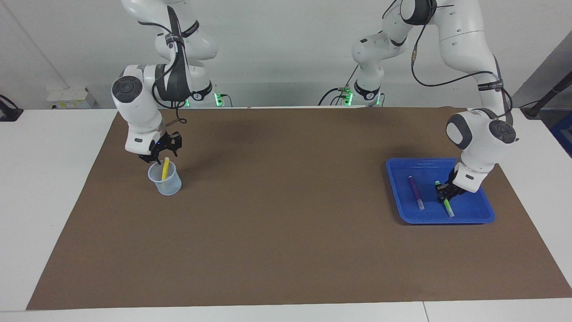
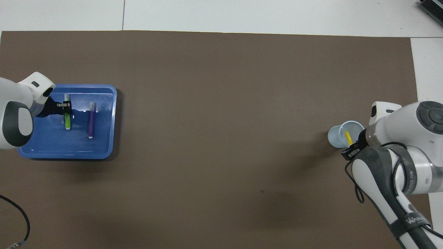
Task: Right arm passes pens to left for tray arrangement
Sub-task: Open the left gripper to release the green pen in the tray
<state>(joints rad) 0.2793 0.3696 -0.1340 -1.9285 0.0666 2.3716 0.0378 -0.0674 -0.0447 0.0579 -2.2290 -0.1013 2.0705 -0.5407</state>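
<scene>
The blue tray (image 1: 480, 218) (image 2: 65, 150) sits at the left arm's end of the table. A purple pen (image 1: 415, 192) (image 2: 91, 119) and a green pen (image 1: 447, 206) (image 2: 68, 121) lie side by side in it. My left gripper (image 1: 443, 192) (image 2: 66, 104) is down on the green pen near its middle. A yellow pen (image 1: 165, 169) (image 2: 347, 136) stands tilted in a translucent cup (image 1: 167, 185) (image 2: 336, 137) at the right arm's end. My right gripper (image 1: 161, 156) (image 2: 353, 147) hangs open just over the cup, its fingers about the pen's top.
A brown mat (image 1: 286, 223) covers most of the white table. A black cable (image 2: 20, 224) hangs in the air from the left arm. The middle of the mat holds nothing but shadows.
</scene>
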